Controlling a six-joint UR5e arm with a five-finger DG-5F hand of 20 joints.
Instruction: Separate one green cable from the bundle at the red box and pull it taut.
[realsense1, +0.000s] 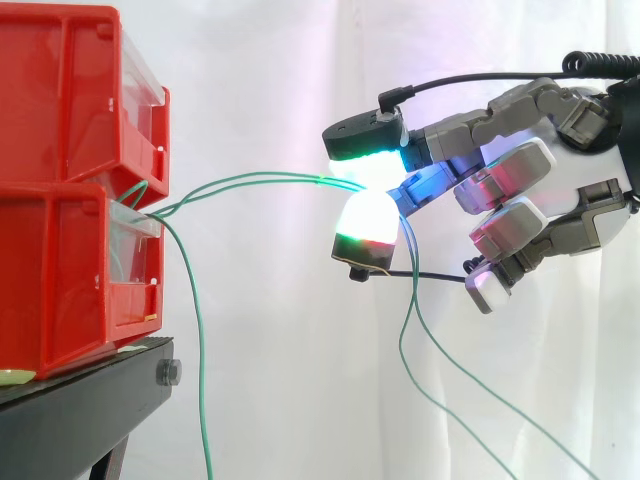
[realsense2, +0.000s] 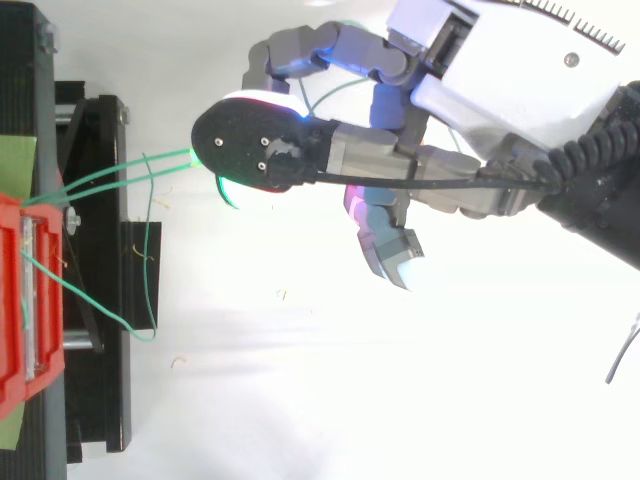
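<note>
Fingertips (realsense1: 368, 225) of the robot hand (realsense1: 515, 165) pinched together on green cable (realsense1: 260, 178), strands stretched nearly level from the lower red bin (realsense1: 50, 280) on a black stand (realsense1: 90, 395), other lengths hanging slack below.

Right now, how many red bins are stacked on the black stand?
2. The upper bin sits on the lower bin, where the green cable comes out; the lower rests on the black stand. Others may be hidden beyond the left edge.
</note>
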